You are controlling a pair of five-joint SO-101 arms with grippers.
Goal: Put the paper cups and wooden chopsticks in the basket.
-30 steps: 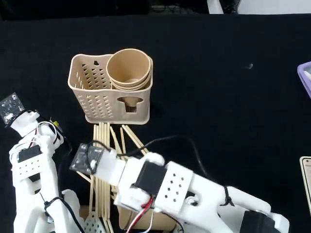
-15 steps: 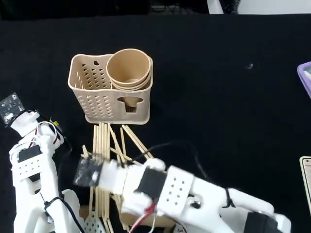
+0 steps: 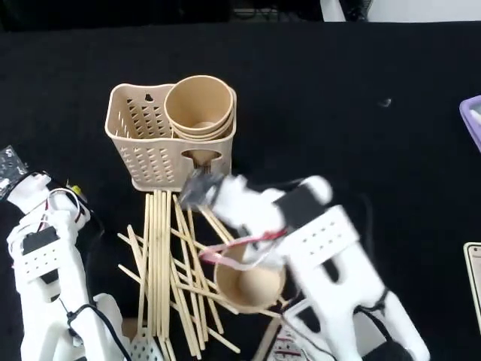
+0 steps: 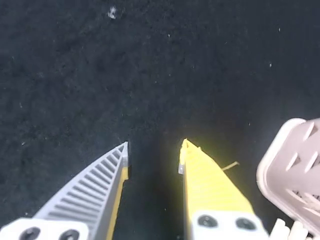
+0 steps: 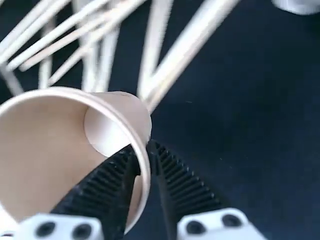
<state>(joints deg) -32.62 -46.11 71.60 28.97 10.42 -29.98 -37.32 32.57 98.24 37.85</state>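
Your black table (image 3: 361, 150) carries everything. The right arm (image 3: 323, 241) stretches across its middle, its wrist near the front of the basket. The left arm (image 3: 45, 256) stands at the table's left edge, beside the pile of sticks.

The beige basket (image 3: 143, 143) sits upright. A stack of paper cups (image 3: 199, 105) fills its right compartment, mouths up.

The wooden chopsticks (image 3: 161, 263) lie loose on the table. They fan out from the basket's foot toward the arms, some parallel and some crossing.

One more paper cup (image 3: 252, 286) is tilted, its mouth mostly up, over the right part of that fan, just under the right arm. You cannot tell whether it rests on the sticks or hangs clear of them.

Your right gripper (image 5: 146, 146) is pinched narrow on this cup's wall at the rim, one finger inside and one outside. Your left gripper (image 4: 152, 147) hangs over bare table with a moderate gap between its fingers, holding nothing, the basket's corner near it.
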